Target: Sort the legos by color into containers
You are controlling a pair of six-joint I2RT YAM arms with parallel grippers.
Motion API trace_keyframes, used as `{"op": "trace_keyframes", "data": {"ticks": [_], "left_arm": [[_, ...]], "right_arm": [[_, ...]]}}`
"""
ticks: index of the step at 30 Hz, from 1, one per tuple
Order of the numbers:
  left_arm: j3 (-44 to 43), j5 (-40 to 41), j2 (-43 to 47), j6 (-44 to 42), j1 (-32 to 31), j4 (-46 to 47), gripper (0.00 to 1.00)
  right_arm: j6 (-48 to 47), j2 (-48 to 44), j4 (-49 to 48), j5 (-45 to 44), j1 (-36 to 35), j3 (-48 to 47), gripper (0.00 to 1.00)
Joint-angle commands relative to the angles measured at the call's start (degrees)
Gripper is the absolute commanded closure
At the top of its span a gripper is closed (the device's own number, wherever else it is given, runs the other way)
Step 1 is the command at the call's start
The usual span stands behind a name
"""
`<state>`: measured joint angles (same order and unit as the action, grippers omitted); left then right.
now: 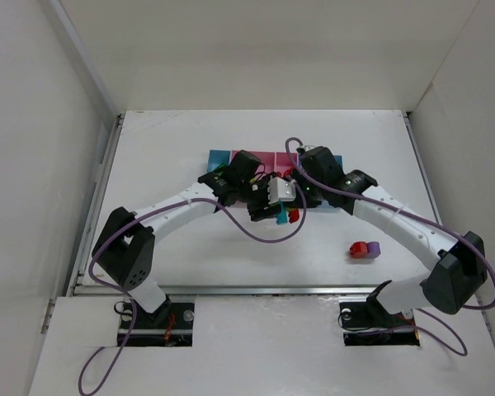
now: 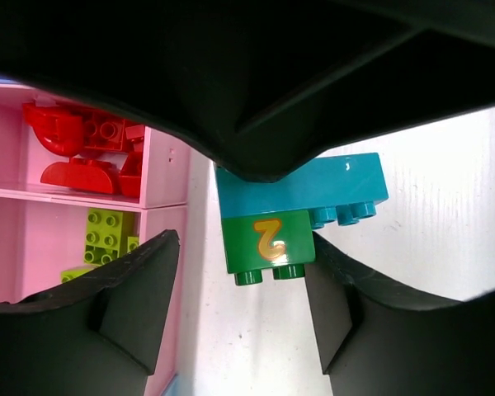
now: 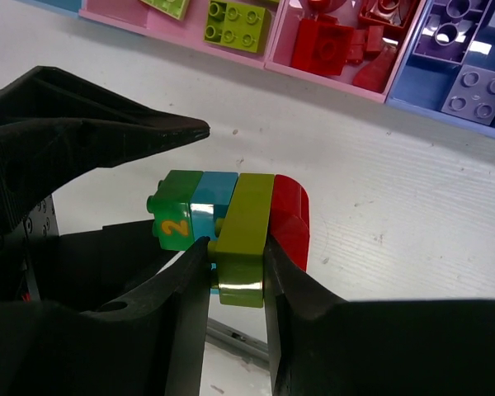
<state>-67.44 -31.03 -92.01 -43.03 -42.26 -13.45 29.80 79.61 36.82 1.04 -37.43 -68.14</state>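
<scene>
- Running in one straight row, the brick chain point(image 3: 231, 216) is made of a green brick point(image 3: 175, 216) marked with a yellow 2, a teal brick point(image 3: 212, 198), a yellow-green brick point(image 3: 246, 231) and a red brick point(image 3: 289, 219), all stuck together.
- The right pincer point(image 3: 235, 252) clamps the yellow-green brick from both sides, its jaws narrow and pressed against that brick. The red brick juts out past one jaw, and the teal and green bricks past the other.
- The left pincer point(image 2: 241, 247) straddles the green end of the chain. In its wrist view one jaw sits at the green brick's edge and the other stands off with bare desk showing between, so the jaws are parted and not gripping.
- The chain lies over the white desk point(image 1: 190, 247), just on the near side of the tray row and apart from it. It hangs above the desk, held by the right pincer.
- Beyond the chain, the wide pink tray point(image 3: 132, 23) holds sorted yellow-green pieces point(image 3: 238, 25). The narrow pink tray point(image 3: 330, 81) beside it holds sorted red pieces point(image 3: 330, 41), and the purple-blue tray point(image 3: 421, 82) holds purple pieces point(image 3: 477, 87).
- Well apart on the right side of the desk, a loose red brick point(image 1: 359, 250) lies just beside a loose purple brick point(image 1: 374, 247).
</scene>
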Motion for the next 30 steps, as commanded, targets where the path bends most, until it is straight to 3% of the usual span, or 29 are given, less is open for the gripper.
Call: {"op": "trace_keyframes", "data": {"ticks": [1, 2, 6, 7, 8, 20, 30], "left_arm": [[-2.2, -1.0, 1.2, 1.3, 0.0, 2.5, 0.44], [-2.2, -1.5, 1.2, 1.3, 0.0, 2.5, 0.47], [-2.2, -1.5, 1.2, 2.6, 0.0, 3.1, 0.76], [-2.2, -1.5, 1.2, 2.6, 0.0, 3.1, 0.90], [-2.2, -1.5, 1.2, 3.1, 0.0, 3.1, 0.98], [2.1, 2.8, 5.3, -4.7, 4.7, -9.5, 1.00], [4.7, 3.9, 7.7, -3.6, 6.6, -9.3, 1.00]], "right_arm": [[-0.9, -1.2, -3.9, 2.6, -0.1, -0.9, 1.00], [-0.9, -1.2, -3.9, 2.7, -0.1, -0.9, 1.00], [-1.4, -1.2, -3.9, 3.3, -0.1, -0.9, 1.00], [-1.4, -1.2, -3.9, 3.8, -0.1, -0.9, 1.00], [-1.4, -0.6, -3.9, 3.8, -0.1, -0.9, 1.00], [-0.9, -1.3, -2.6, 2.9, 5.2, 4.2, 1.00], [-1.4, -0.2, -3.2, 3.7, 5.2, 6.2, 1.00]]}}
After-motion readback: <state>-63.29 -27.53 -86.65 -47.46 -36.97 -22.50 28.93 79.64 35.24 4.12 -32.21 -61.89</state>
